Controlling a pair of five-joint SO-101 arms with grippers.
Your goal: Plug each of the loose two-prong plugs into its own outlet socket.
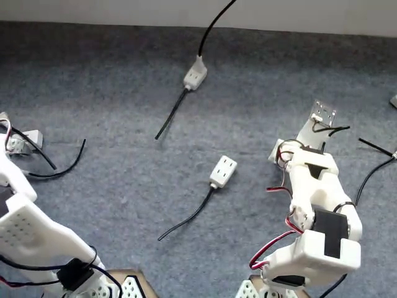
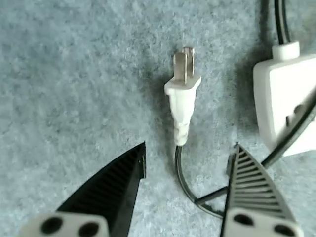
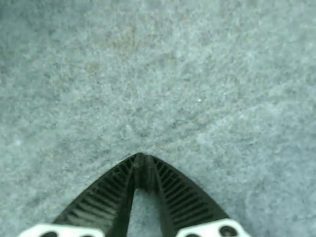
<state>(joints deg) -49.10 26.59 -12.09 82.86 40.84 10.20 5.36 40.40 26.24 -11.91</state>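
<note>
A white two-prong plug (image 2: 181, 98) is laid on the grey surface (image 2: 74, 74) just ahead of the left jaws, in line with the gap between them, prongs pointed away. Its black cord (image 2: 180, 173) is run back between the tips. The left jaws are held wide apart. A white outlet socket (image 2: 284, 103) is set just beside the plug. The right jaws are pressed together over the surface.

Looks like a robotics lab or test bench. Grey felt-covered desk (image 1: 111, 74), two white plastic arms (image 1: 319, 205) with exposed red and black wiring (image 1: 276, 248). Loose outlet sockets (image 1: 223, 171) on short black cords (image 1: 186, 220) lie spread across it. Plain pale wall (image 1: 310, 12) behind, no household furnishings.
</note>
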